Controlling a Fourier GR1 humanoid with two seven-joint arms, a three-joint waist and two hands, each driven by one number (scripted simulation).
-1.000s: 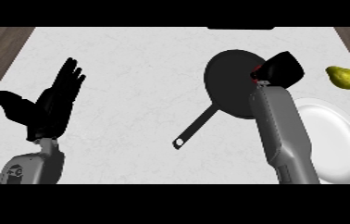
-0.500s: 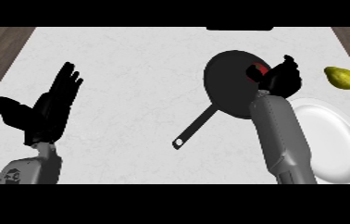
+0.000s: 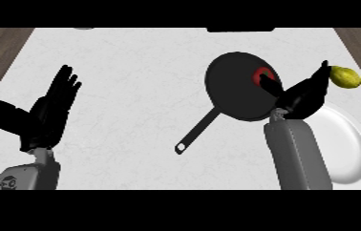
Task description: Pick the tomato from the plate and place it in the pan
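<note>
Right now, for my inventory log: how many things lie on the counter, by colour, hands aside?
Black round metal frying pan: 1
Red round tomato: 1
Yellow oval fruit: 1
White round plate: 1
Total: 4

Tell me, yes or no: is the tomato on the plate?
No, the tomato lies inside the black pan, left of the white plate.

Quick count: one black pan (image 3: 236,89), one red tomato (image 3: 263,75), one white plate (image 3: 345,144), one yellow fruit (image 3: 345,76), plus two hands: left robot hand (image 3: 46,115) and right robot hand (image 3: 303,99).
</note>
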